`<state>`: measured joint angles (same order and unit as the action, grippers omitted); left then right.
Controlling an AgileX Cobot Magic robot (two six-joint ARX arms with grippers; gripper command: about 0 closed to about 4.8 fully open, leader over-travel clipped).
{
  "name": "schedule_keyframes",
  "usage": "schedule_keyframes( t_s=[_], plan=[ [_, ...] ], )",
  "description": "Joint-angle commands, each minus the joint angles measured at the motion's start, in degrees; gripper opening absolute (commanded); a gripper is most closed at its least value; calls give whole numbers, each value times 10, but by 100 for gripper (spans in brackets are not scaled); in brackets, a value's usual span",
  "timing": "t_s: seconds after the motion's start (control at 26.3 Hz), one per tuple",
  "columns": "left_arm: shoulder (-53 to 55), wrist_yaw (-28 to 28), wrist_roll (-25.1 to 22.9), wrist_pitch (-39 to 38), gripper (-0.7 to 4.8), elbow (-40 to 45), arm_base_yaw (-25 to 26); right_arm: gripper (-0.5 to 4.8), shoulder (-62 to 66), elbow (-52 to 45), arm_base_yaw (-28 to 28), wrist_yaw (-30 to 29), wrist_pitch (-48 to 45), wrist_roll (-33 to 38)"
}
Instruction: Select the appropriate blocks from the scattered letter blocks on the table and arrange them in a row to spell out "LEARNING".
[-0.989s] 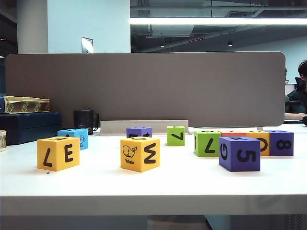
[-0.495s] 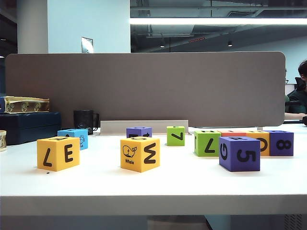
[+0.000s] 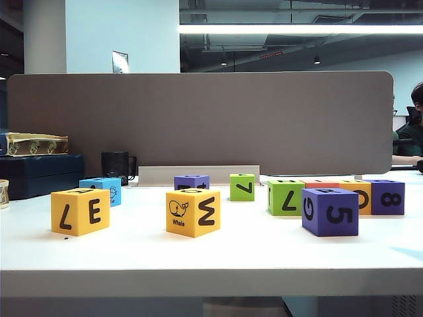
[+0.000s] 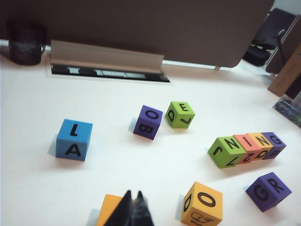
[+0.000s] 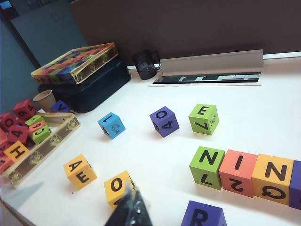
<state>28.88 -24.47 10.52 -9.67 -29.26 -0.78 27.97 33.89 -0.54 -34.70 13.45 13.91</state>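
The letter blocks lie scattered on the white table [image 3: 211,254]. A row reading N, I, N, G stands at the right: green [image 5: 207,166], red-orange [image 5: 238,172], orange [image 5: 273,178] and purple [image 4: 274,141]. Loose blocks are a blue L/A [image 4: 74,139], a purple G/R [image 4: 268,190], a yellow E/7 [image 3: 80,211], a green one [image 4: 180,114] and a purple O one [image 4: 147,122]. My left gripper [image 4: 133,194] is shut and empty high up, short of the blocks. My right gripper [image 5: 129,195] is shut and empty high up, short of the blocks. Neither gripper shows in the exterior view.
A grey-brown divider panel [image 3: 198,122] closes the back of the table, with a black mug [image 3: 117,165] before it. At the left stand a dark case under a flat box [image 5: 75,63], a paper cup [image 5: 45,100] and a tray of spare blocks [image 5: 33,141].
No block has moved. A faint shadow has appeared on the table's front right in the exterior view.
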Motion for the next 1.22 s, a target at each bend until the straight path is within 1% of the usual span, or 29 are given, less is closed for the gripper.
schedule_keyframes(
  t_s=[0.04, 0.19, 0.3, 0.49, 0.57, 0.61, 0.65, 0.68, 0.76, 0.91, 0.95, 0.99, 1.07, 1.14, 1.22],
  plan=[
    [48, -2, -3, 7, -6, -28, 0, -2, 32, 39, -7, 0, 36, -45],
    [96, -2, -13, 13, -6, -52, 0, -2, 81, 90, -12, 1, 103, -81],
    [112, -2, -13, 22, -6, -55, 0, -2, 109, 119, -19, 2, 138, -97],
    [149, -6, -18, 20, -6, -66, 0, -2, 166, 176, -52, 5, 178, -113],
    [163, -19, -18, 20, -6, -76, -1, -2, 187, 201, -72, 23, 197, -118],
    [170, -27, -20, 20, -6, -84, -1, -2, 203, 220, -90, 43, 217, -133],
    [174, -28, -20, 20, -6, -89, -1, -2, 210, 229, -99, 54, 227, -138],
    [180, -28, -20, 20, -6, -97, -1, -2, 225, 248, -117, 79, 248, -144],
    [189, -28, -22, 21, -6, -110, -5, -2, 244, 271, -137, 111, 273, -146],
    [204, -25, -39, 21, -6, -124, -33, -2, 264, 293, -156, 127, 296, -153],
    [213, -25, -45, 20, -6, -130, -48, -2, 268, 297, -161, 135, 302, -156],
    [223, -24, -45, 20, -6, -135, -63, -2, 268, 300, -163, 143, 309, -156],
    [237, -23, -45, 17, -6, -142, -76, -2, 267, 301, -163, 142, 314, -156],
    [264, -21, -45, 3, -6, -161, -97, -2, 267, 304, -163, 143, 333, -156],
    [292, -2, -47, -22, -6, -188, -124, -2, 267, 306, -163, 142, 346, -157]
  ],
)
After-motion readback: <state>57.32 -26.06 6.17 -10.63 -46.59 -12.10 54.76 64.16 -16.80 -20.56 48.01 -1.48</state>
